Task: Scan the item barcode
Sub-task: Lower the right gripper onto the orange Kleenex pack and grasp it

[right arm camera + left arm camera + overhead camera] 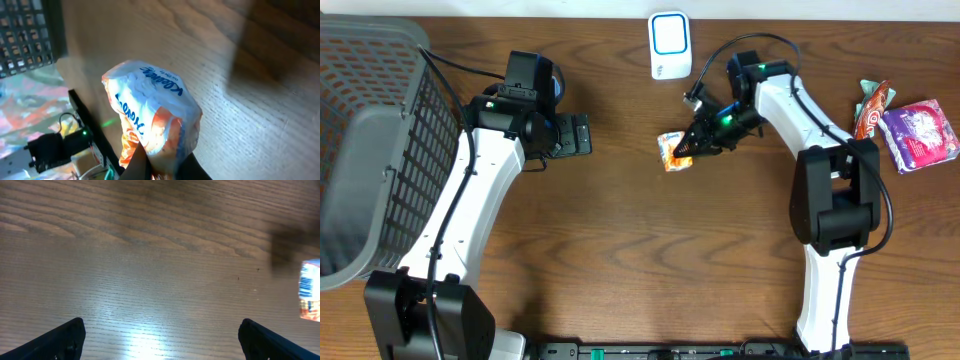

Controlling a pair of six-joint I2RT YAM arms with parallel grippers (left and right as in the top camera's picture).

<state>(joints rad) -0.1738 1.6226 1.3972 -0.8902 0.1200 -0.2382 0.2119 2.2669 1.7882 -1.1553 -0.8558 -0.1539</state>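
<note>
At the far left stands a grey plastic mesh basket (380, 45), well apart from the action. Beside it, the left fingers (62, 337) hover spread wide over the bare brown wooden table (620, 250), holding nothing. Near the back edge, around the middle, lies a small white rounded scanner with a blue-rimmed window (670, 45). In front of it and a little to the right, the right fingers (134, 165) are pinched shut on the task's item, a soft white, blue and orange tissue pack (674, 151). They grip only its near end, so most of the pack juts out unsupported. Whether it touches the wood or hangs just off it I cannot tell.

The main risk, as I judge it, is that narrow pinch. The crinkly film could slide or swivel between the fingers on the way to the scanner, and the pack may drop. No barcode shows in any view, so it may face away from the window, and the read would fail without a turn of the wrist. The right arm's looping black cable (725, 50) hangs close to the scanner and could nudge it.

Far right, a red snack packet (873, 108) and a purple one (920, 135) lie clear of the path; nothing stands between the pack and the scanner
</note>
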